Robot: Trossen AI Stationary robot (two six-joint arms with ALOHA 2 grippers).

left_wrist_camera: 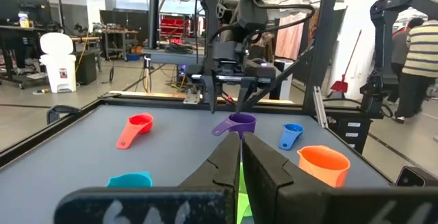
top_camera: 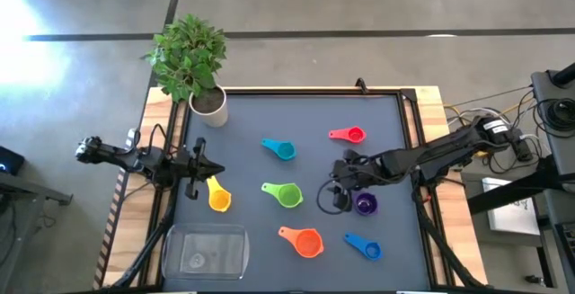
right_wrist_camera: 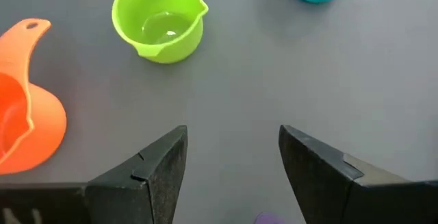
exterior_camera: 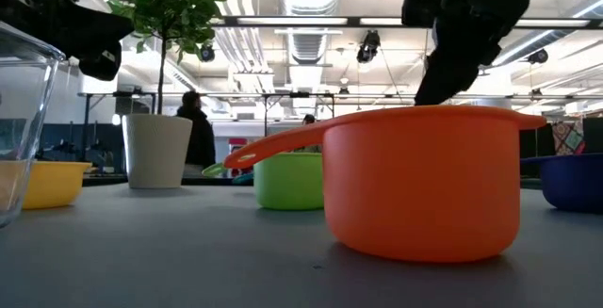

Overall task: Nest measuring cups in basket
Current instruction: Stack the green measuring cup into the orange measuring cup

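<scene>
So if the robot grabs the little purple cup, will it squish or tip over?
Probably no squishing: the purple cup looks like stiff moulded plastic. It is small and looks empty, so likely light. Its handle sticks out on one side, so it might tilt if the right gripper's open fingers pinch off-centre.

On the dark grey table (top_camera: 310, 114) lie 7 plain measuring cups: teal (top_camera: 280, 148), red-pink (top_camera: 349, 134), yellow (top_camera: 218, 195), green (top_camera: 285, 193), purple (top_camera: 364, 204), orange (top_camera: 304, 240) and blue (top_camera: 364, 246). The basket (top_camera: 204, 252) is clear. A white pot (top_camera: 209, 107) carries a green leafy plant (top_camera: 187, 53). Both arms are black.
</scene>
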